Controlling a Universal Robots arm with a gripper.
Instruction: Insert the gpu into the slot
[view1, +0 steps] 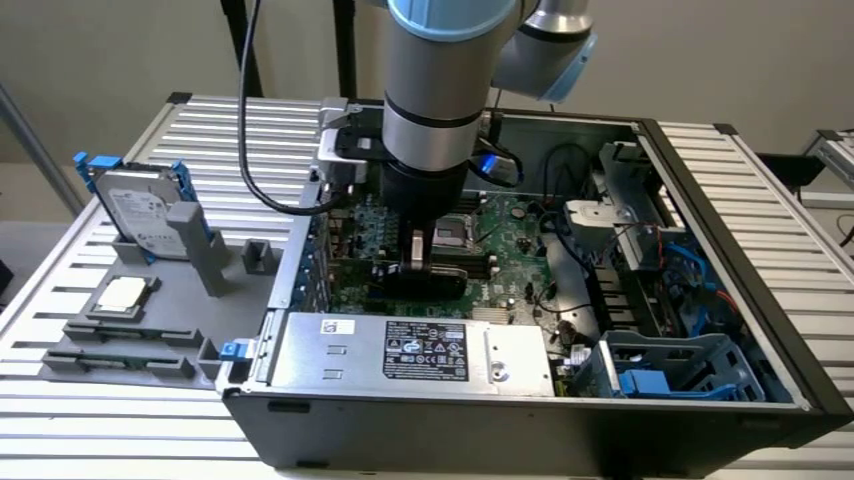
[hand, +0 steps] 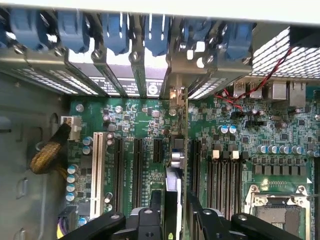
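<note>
Smooth grey metal and glossy pale-blue joint caps clad the robot arm (view1: 434, 100). The computer case (view1: 534, 430) is matt dark-grey painted metal, the bench (view1: 107, 430) ribbed bare aluminium. The power-supply box (view1: 320, 350) is dull silver metal with a paper label, the motherboard (hand: 280, 125) glossy green, its clips (hand: 116, 32) blue plastic. The gpu (hand: 176, 175) shows black plastic and silver metal.

Big label on the power supply box (view1: 314, 360): a black panel (view1: 424, 352) crammed with white small print and a bluish round mark, and not a word of it could be read. A small white sticker (view1: 344, 326) sat beside it, its print too fine. The hard drive (view1: 134, 205) wore a pale label, illegible. White lettering ran between the motherboard (hand: 135, 112) connectors, too blurred to read
</note>
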